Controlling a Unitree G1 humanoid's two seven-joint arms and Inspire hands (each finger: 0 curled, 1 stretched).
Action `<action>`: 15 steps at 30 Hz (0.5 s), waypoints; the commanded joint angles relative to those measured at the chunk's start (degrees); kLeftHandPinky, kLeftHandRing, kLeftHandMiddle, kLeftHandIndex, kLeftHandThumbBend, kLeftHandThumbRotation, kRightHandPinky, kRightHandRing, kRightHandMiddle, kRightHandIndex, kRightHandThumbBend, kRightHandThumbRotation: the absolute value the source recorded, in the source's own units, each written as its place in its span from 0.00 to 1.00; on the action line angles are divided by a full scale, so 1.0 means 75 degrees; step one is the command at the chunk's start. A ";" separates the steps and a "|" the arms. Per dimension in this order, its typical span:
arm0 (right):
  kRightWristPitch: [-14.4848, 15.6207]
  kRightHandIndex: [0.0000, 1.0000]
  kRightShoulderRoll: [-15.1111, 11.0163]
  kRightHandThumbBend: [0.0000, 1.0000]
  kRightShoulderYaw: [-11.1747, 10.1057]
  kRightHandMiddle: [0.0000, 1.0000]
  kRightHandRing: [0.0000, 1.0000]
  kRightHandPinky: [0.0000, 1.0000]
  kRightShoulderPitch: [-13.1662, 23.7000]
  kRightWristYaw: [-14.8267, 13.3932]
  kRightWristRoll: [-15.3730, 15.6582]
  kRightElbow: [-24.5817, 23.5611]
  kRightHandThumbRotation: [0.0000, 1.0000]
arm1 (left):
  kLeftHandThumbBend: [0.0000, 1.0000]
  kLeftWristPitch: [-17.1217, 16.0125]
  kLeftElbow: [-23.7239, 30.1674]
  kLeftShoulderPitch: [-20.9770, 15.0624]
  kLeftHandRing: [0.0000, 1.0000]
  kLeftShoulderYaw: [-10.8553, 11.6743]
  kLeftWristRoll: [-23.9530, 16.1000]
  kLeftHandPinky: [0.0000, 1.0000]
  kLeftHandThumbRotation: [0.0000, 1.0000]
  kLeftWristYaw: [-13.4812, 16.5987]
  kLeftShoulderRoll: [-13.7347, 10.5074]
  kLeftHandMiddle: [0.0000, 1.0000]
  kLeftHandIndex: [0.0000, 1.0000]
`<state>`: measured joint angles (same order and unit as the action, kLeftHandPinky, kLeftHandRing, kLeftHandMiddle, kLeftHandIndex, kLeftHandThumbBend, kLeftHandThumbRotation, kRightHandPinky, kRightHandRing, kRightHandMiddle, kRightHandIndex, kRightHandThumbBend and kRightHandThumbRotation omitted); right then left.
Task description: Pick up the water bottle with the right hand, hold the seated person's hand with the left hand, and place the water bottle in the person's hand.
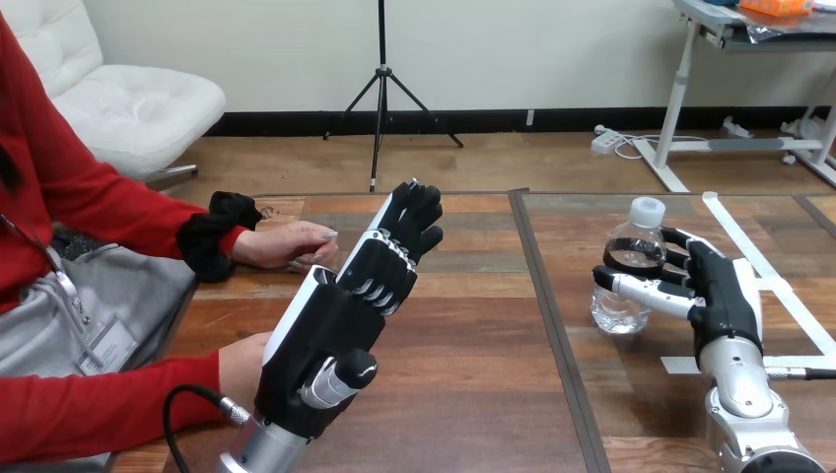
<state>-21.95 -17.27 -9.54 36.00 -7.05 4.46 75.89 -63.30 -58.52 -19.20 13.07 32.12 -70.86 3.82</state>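
Well to the left of the water bottle (634, 244), the robot's left hand (340, 315) is up over the bench (473, 384), its fingers almost straight and holding nothing. A person's hand (242, 363) peeks out just beside it; I cannot tell if they touch. The right hand (725, 296) has its fingers (641, 288) curled round the bottle. The bottle is clear, with a white cap (647, 209) and a little water inside. It stands straight up on the bench, cap on top. Farther back, left of the bottle, the person's other hand (286, 244) rests on the bench.
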 commanded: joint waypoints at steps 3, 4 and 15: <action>0.0168 0.99 -0.0238 1.00 -0.0017 0.94 0.92 0.85 0.0320 0.0223 -0.0029 -0.0134 0.33 | 1.00 -0.0038 0.0139 -0.0530 1.00 0.0034 -0.0016 0.98 0.79 0.0023 0.0089 1.00 1.00; 0.0184 0.99 -0.0243 1.00 -0.0017 0.95 0.93 0.86 0.0322 0.0234 -0.0027 -0.0133 0.33 | 1.00 -0.0038 0.0144 -0.0526 1.00 0.0034 -0.0013 0.98 0.79 0.0018 0.0088 1.00 1.00; 0.0327 1.00 -0.0297 1.00 0.0049 0.99 0.97 0.92 0.0365 0.0298 0.0061 -0.0098 0.39 | 1.00 0.0021 0.0233 -0.0495 1.00 0.0045 0.0072 0.98 0.78 -0.0110 0.0078 1.00 1.00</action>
<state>-19.45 -18.10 -9.51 36.00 -5.29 4.48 75.89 -63.19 -58.51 -19.20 13.07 32.09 -71.40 3.81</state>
